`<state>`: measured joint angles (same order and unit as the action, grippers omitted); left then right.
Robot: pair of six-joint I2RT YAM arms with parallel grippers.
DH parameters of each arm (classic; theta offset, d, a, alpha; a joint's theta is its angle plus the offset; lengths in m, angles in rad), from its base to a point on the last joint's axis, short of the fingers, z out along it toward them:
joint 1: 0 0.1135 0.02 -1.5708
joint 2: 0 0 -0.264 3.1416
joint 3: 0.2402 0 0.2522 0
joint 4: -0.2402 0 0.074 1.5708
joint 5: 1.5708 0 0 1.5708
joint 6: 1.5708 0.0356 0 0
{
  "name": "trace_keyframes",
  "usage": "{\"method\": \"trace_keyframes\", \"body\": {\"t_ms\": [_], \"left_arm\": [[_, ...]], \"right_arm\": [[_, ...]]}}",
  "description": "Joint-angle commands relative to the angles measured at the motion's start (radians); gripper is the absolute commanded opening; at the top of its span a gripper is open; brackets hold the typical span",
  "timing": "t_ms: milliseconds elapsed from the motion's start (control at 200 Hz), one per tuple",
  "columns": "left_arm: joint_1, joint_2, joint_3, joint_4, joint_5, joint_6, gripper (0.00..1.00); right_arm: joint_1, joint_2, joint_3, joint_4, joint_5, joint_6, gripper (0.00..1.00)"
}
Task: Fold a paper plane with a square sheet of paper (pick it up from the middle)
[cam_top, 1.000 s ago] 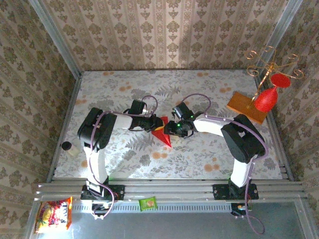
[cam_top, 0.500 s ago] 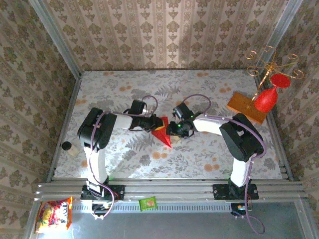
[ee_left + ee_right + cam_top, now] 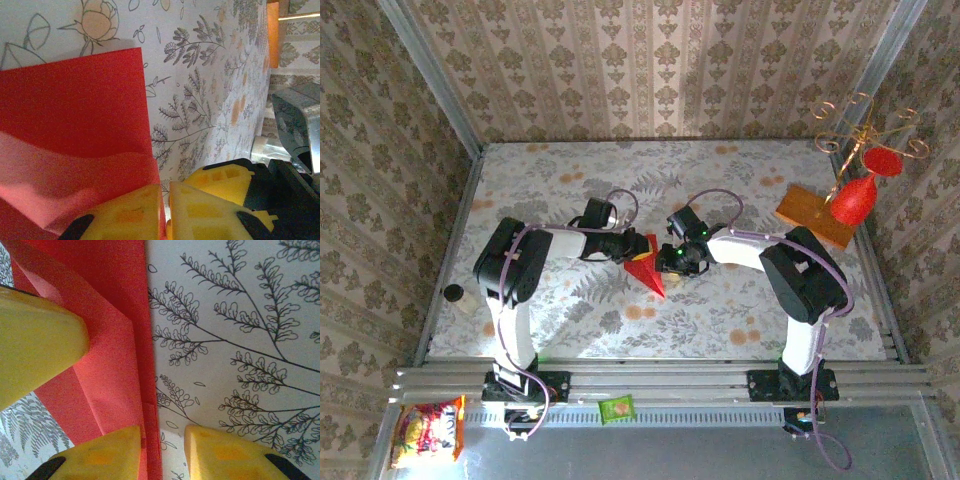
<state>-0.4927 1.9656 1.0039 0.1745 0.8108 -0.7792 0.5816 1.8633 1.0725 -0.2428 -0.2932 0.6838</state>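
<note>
The red sheet of paper lies folded into a pointed, creased shape at the table's middle, tip toward the near edge. My left gripper reaches in from the left. In the left wrist view its yellow fingers are shut on the paper's edge. My right gripper comes in from the right, low over the table. In the right wrist view it is open, and the paper's folded edge stands between its fingers, against the left one, with a gap to the right one. The left gripper's finger presses the paper there.
An orange-brown wooden board lies at the back right, with a red goblet ornament on a gold wire stand. A small black-capped pot sits at the left edge. Patterned walls close in three sides.
The right gripper's jaws have narrowed round the paper's edge and it has hardly moved. The left gripper keeps its hold and has hardly moved.
</note>
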Motion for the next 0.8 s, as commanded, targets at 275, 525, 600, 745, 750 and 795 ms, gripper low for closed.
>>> {"method": "trace_keyframes", "body": {"t_ms": [275, 525, 600, 745, 750, 795], "left_arm": [[-0.015, -0.003, 0.038, -0.058, -0.001, 0.048, 0.13], [-0.018, -0.001, 0.048, -0.082, -0.011, 0.062, 0.13], [-0.018, 0.001, 0.050, -0.088, -0.011, 0.063, 0.13], [-0.020, 0.007, 0.057, -0.095, -0.013, 0.066, 0.13], [-0.020, 0.007, 0.057, -0.095, -0.012, 0.066, 0.13], [-0.020, 0.008, 0.058, -0.095, -0.014, 0.068, 0.13]], "right_arm": [[0.026, 0.016, -0.008, -0.012, 0.012, 0.012, 0.31], [0.023, -0.078, -0.026, 0.000, 0.027, 0.013, 0.33], [0.023, -0.094, -0.029, -0.002, 0.026, 0.010, 0.34], [0.023, -0.094, -0.031, 0.000, 0.025, 0.008, 0.36], [0.023, -0.094, -0.031, 0.001, 0.024, 0.008, 0.36], [0.024, -0.089, -0.031, 0.003, 0.020, 0.008, 0.37]]}}
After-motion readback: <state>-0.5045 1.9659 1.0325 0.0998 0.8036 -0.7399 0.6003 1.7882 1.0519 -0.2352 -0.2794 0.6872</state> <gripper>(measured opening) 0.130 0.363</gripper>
